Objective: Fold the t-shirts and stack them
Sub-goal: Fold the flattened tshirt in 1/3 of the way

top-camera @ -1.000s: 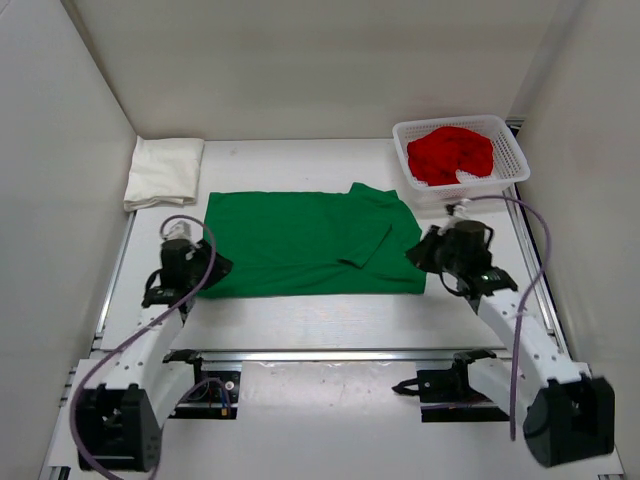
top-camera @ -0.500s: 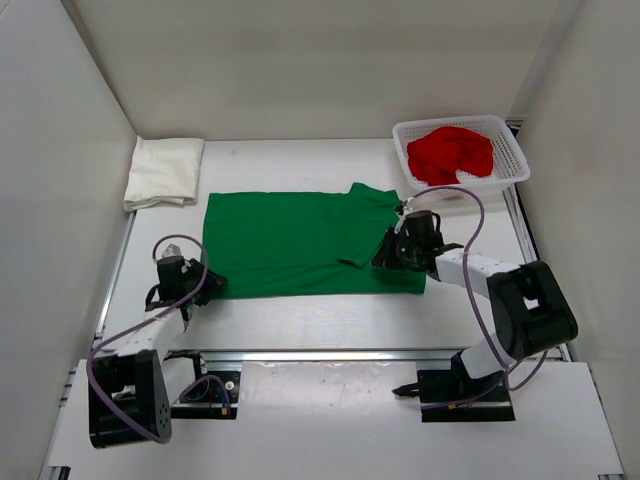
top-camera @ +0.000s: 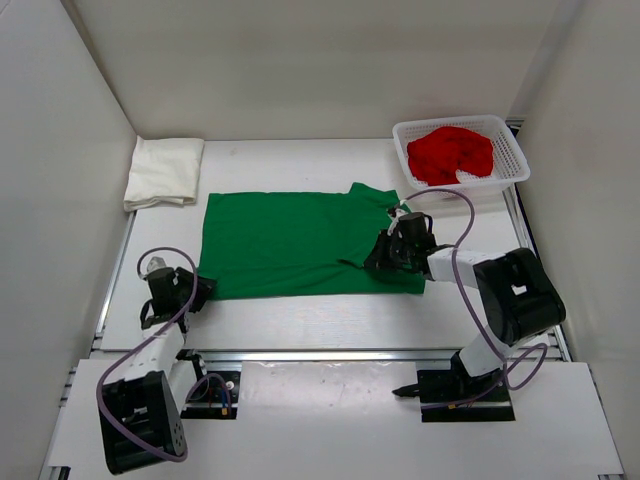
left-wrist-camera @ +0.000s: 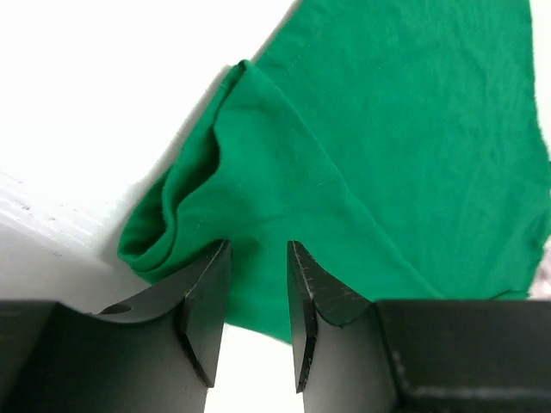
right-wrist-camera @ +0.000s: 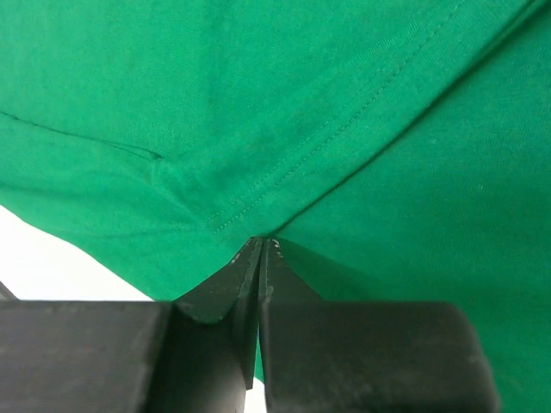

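Observation:
The bright green t-shirt (top-camera: 300, 242) lies spread flat mid-table, one sleeve folded in. My left gripper (top-camera: 197, 290) is open at its near left corner; in the left wrist view the jaws (left-wrist-camera: 258, 245) stand apart with the bunched green corner (left-wrist-camera: 198, 215) just beyond the tips. My right gripper (top-camera: 376, 262) is shut, its tips (right-wrist-camera: 261, 241) touching the green cloth beside a stitched hem (right-wrist-camera: 327, 138); no cloth shows between the jaws. The cream-white t-shirt (top-camera: 163, 171) lies folded at the back left. The red t-shirt (top-camera: 452, 152) is crumpled in the basket.
The white mesh basket (top-camera: 510, 158) stands at the back right corner. White walls close in the table on three sides. A metal rail (top-camera: 330, 354) runs along the near edge in front of the arm bases.
My right gripper has moved left from beside the shirt's right edge onto the green cloth. My left gripper has drawn back toward the near left, off the shirt's left edge to its corner.

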`<state>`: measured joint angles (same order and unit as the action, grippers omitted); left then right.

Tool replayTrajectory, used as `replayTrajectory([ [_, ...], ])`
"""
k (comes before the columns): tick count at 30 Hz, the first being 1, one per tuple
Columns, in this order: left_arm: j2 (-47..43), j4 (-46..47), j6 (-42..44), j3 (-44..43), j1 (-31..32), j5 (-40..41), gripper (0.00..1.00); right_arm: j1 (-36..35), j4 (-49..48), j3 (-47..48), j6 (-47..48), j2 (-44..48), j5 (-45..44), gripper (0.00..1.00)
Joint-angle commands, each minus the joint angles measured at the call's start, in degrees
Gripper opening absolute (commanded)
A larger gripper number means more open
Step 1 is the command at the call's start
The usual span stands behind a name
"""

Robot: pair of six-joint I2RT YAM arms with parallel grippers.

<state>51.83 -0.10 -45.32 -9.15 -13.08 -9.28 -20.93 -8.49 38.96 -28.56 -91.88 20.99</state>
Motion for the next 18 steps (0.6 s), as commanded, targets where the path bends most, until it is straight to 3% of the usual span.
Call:
replayTrajectory([
  [1, 0.1, -0.7, -2.0, 2.0, -1.9, -1.3, 0.44, 0.0, -3.5, -0.2, -0.7, -0.8, 0.7, 0.0],
  [5, 0.6, 2.4, -3.9, -0.9, 0.5, -5.3, 0.45, -0.1, -3.8, 0.5, -1.0, -2.6, 0.8, 0.0],
  [12, -1.0, 0.4, -2.4, -7.8, 15.9, 2.6, 0.46, 0.2, -5.2, 7.3, -3.1, -7.5, 0.6, 0.0],
  [18, 1.1, 2.1, -2.3, -8.5, 22.5, 3.4, 0.47, 1.5, -5.8, 26.4, -8.1, -20.4, 7.6, 0.0],
])
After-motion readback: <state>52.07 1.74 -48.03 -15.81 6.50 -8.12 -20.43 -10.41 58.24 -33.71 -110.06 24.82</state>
